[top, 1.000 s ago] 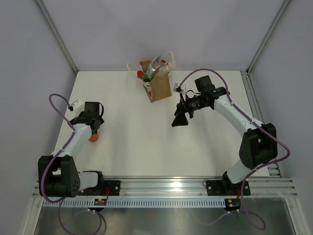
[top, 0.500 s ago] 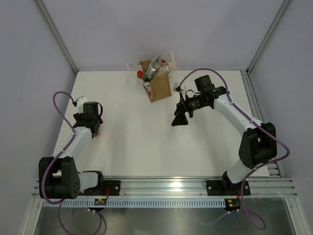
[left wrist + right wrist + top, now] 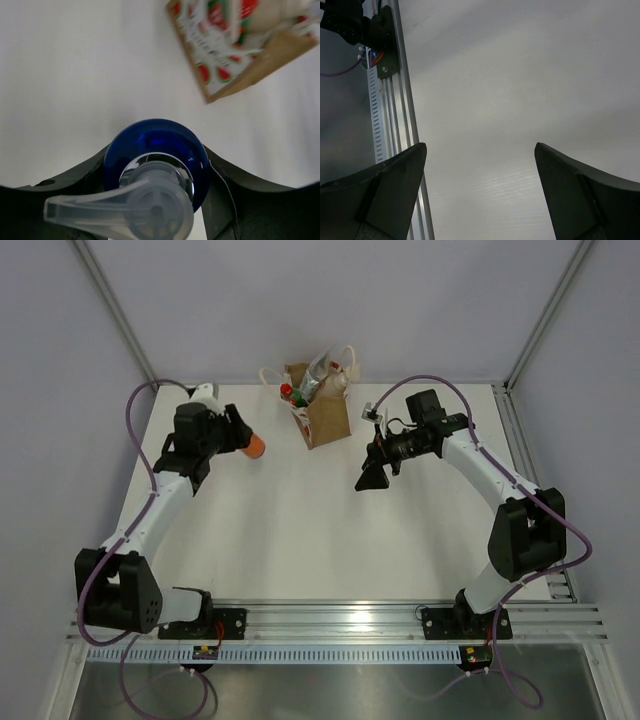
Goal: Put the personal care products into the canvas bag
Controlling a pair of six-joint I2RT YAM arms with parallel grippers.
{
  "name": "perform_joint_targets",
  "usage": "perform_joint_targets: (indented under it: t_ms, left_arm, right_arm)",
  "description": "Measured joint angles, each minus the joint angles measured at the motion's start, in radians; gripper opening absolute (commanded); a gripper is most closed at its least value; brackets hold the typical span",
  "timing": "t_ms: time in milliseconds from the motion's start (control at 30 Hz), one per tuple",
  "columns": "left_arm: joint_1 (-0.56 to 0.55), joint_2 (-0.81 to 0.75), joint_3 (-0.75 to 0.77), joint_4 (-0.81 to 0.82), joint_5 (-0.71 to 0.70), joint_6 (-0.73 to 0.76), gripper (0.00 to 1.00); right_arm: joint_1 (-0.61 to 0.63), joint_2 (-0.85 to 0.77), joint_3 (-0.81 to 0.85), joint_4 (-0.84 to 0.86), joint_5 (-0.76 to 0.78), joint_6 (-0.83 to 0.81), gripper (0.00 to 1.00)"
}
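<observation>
The left fingers (image 3: pixel 241 442) are clenched around the orange bottle with blue cap (image 3: pixel 155 145), carrying it clear of the worktop (image 3: pixel 300 530). The canvas bag (image 3: pixel 326 416) stands ahead of them and off to their right. A dark green bottle with red top (image 3: pixel 288 393) and a silvery squeeze tube (image 3: pixel 315 375) poke out of it. Beyond the bag, the right fingers (image 3: pixel 372 477) hang spread and empty over bare worktop.

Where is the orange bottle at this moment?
In the top view, the orange bottle is held in the left gripper at the left part of the table, a little left of the canvas bag.
</observation>
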Motion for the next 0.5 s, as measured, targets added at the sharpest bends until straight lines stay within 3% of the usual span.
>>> perform_joint_targets:
  t_ms: [300,500]
  left_arm:
    - [-0.240,0.323,0.586,0.076,0.141,-0.033,0.00]
    - [-0.272,0.573,0.882,0.114,0.114,-0.035,0.00]
  right_arm:
    - [-0.085,-0.016,0.022,0.002,0.000,0.024,0.97]
    - [-0.094,-0.032,0.022,0.002,-0.001,0.034,0.97]
